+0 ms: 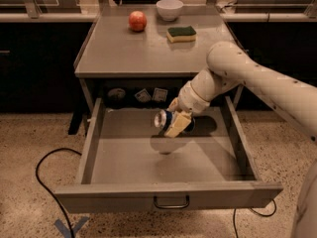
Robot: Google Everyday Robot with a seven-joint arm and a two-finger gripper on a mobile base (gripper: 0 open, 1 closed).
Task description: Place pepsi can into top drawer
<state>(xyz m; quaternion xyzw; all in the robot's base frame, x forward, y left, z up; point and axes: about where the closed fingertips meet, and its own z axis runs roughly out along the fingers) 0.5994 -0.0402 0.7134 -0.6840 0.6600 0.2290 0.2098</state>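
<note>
The top drawer is pulled wide open below the grey table, its front panel with a small dark loop handle nearest the camera. My gripper hangs over the rear middle of the drawer, reaching in from the right. It is shut on the pepsi can, a dark-blue can held on its side with a silver end facing left. The can is above the drawer floor, and its shadow lies on the floor below.
On the grey table top are a red apple, a white bowl and a green-and-yellow sponge. A black cable loops on the speckled floor to the left. The drawer's side walls bound the opening.
</note>
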